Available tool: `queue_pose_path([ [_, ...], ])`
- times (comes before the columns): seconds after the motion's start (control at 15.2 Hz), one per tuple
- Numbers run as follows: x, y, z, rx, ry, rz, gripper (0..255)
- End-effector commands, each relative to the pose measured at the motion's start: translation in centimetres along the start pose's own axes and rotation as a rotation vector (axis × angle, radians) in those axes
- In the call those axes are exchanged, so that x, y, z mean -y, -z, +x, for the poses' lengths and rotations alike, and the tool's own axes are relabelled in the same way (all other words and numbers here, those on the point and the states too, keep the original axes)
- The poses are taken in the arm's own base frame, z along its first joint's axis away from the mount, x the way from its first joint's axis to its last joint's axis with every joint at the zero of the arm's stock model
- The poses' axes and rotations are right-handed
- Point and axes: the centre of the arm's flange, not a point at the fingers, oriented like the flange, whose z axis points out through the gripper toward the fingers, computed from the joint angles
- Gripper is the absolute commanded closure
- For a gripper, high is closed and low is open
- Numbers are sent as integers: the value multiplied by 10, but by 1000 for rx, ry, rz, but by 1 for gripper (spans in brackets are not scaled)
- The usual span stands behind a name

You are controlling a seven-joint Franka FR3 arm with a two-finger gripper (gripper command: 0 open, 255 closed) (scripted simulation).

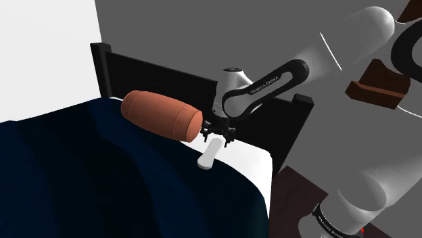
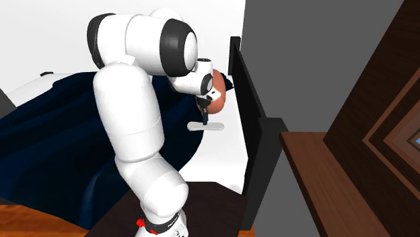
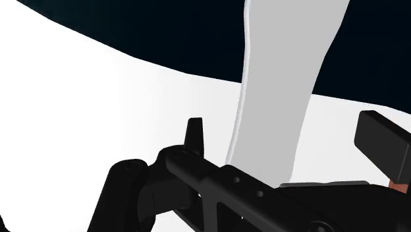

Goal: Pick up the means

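The white arm (image 1: 379, 182) reaches over the bed's dark blue blanket (image 1: 101, 176) to the end effector (image 1: 218, 134), whose fingers stand spread either side of the pale grey elongated object (image 1: 208, 157) without touching it, on the white sheet (image 1: 247, 159) beside a brown bolster (image 1: 162, 115) before the black headboard (image 1: 155, 78).

Arm (image 1: 270, 82) bent downward, wrist low, jaws spread apart.

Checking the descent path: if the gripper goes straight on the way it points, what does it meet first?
Most likely the pale grey object, lying on the bed right below the open gripper, in line with the gap between its fingers. Depth is unclear, but nothing else seems to lie in between.
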Motion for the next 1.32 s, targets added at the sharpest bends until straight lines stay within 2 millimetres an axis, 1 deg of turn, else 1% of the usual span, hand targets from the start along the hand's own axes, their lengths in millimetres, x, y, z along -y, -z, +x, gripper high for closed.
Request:
queue_pose_path([
  [0.0,9,-17,9,-7,-78,5,0],
  [0.46,9,-54,10,-7,-78,5,0],
  [0.59,9,-57,10,-7,-78,5,0],
  [0.66,9,-57,9,-7,-78,5,255],
  [1.25,9,-57,10,-7,-78,5,255],
])
